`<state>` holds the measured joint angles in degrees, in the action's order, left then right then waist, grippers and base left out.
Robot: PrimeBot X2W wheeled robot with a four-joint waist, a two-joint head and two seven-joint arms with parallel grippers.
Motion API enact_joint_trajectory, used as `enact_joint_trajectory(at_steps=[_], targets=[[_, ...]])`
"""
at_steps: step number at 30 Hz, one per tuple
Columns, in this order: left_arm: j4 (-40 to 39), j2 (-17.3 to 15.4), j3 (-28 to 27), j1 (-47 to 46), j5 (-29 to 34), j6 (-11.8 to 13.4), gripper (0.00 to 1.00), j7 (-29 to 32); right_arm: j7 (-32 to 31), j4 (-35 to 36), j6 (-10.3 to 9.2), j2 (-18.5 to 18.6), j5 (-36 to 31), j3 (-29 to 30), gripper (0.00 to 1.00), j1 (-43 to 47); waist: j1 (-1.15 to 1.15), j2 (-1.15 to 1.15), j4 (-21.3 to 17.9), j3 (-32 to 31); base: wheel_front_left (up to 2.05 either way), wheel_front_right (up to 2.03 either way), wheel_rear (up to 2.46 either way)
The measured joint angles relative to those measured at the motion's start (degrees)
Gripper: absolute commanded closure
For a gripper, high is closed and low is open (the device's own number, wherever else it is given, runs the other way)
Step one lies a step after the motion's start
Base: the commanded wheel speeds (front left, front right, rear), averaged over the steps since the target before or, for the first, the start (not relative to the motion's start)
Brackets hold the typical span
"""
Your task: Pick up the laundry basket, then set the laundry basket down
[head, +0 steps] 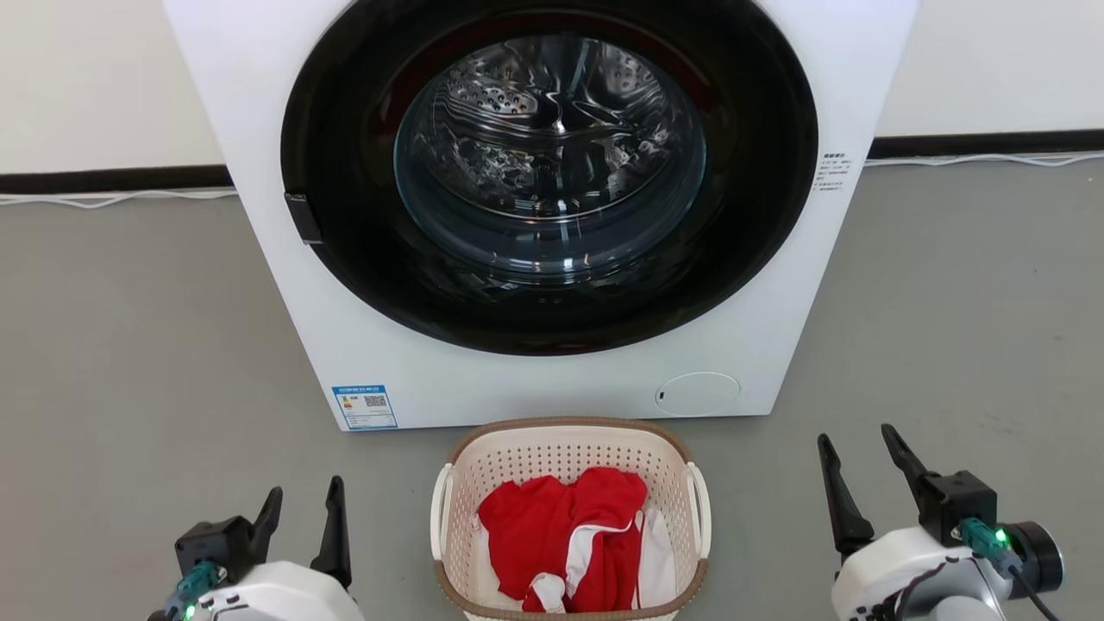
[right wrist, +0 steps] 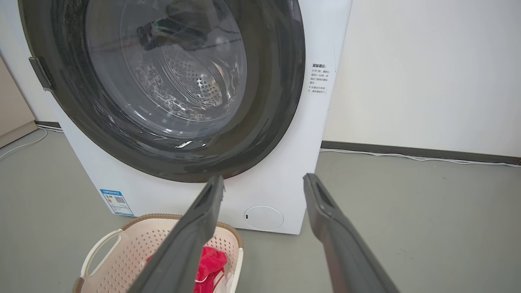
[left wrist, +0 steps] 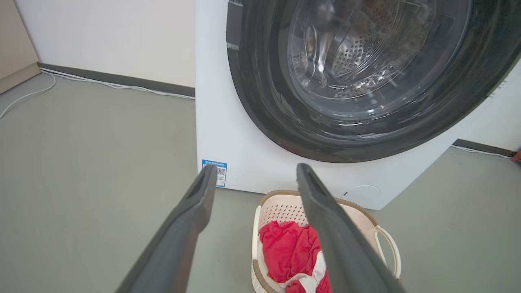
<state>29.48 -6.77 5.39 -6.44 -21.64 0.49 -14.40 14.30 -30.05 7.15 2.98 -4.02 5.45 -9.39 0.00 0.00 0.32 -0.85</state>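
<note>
The laundry basket [head: 517, 457] is small and cream, perforated, with a brown woven-look rim and white side handles. It stands on the grey floor right before the washer, holding red and white clothes [head: 573, 530]. My left gripper [head: 304, 498] is open, held well up at the basket's left, apart from it. My right gripper [head: 856, 444] is open at the basket's right, also apart. The left wrist view shows the basket [left wrist: 281, 209] below and right of the open left gripper [left wrist: 254, 171]. In the right wrist view the basket [right wrist: 134, 248] lies lower left of the open right gripper [right wrist: 263, 181].
A white front-loading washer [head: 414, 371] with a dark round door and steel drum [head: 552, 147] rises just behind the basket. Grey floor [head: 129, 345] spreads on both sides. White cables [head: 112, 198] run along the dark skirting at the back wall.
</note>
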Motion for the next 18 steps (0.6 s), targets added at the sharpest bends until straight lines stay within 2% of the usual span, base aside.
enact_joint_trajectory(at_steps=[16,18], targets=[[-2.0,1.3,-2.6,3.2,1.0,0.0,0.0,0.0,0.0,0.8,0.0,-0.1,0.0,0.2,0.0,2.6,0.0,0.0,0.1,-1.9,0.0,0.0,0.0],[-1.8,1.2,-2.6,3.5,1.1,-0.7,0.0,0.0,0.0,0.8,0.0,-0.1,0.0,0.1,0.0,2.6,0.0,0.0,0.1,-2.0,0.0,0.0,0.0]])
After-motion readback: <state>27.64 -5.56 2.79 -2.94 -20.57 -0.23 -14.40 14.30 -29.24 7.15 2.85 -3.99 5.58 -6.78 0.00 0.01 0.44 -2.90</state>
